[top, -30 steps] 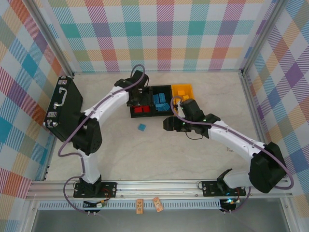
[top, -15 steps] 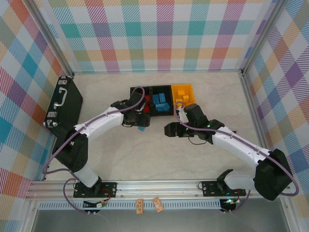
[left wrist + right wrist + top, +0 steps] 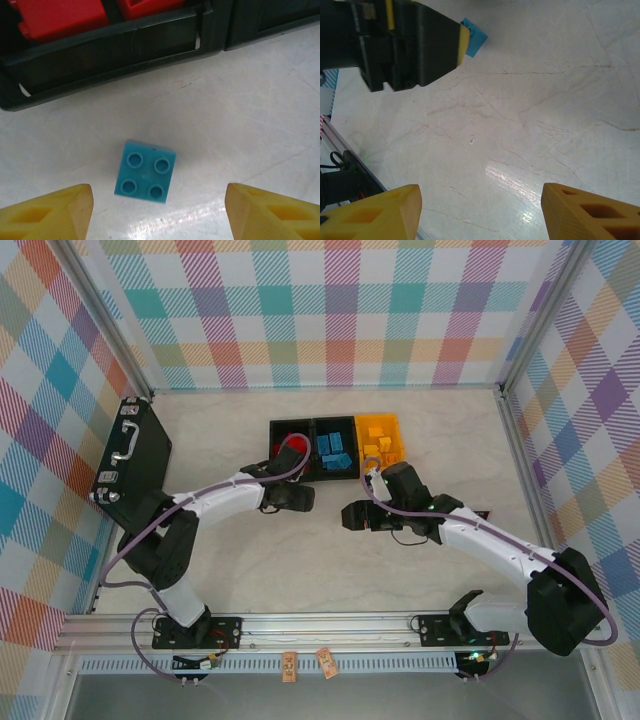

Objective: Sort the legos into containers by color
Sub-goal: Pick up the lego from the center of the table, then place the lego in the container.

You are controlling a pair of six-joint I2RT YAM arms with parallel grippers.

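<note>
One blue lego [image 3: 145, 171] lies on the pale veined tabletop [image 3: 260, 125] just ahead of the left gripper [image 3: 159, 212], jaws apart, empty; the containers [image 3: 115, 50] sit beyond. We note the right gripper [image 3: 480, 212] spread, empty. Plaid walls [image 3: 340, 310].

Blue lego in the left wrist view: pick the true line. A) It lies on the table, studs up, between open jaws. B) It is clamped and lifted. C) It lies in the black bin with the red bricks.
A: the blue lego rests studs up on the table, the jaws open either side and clear of it.
</note>
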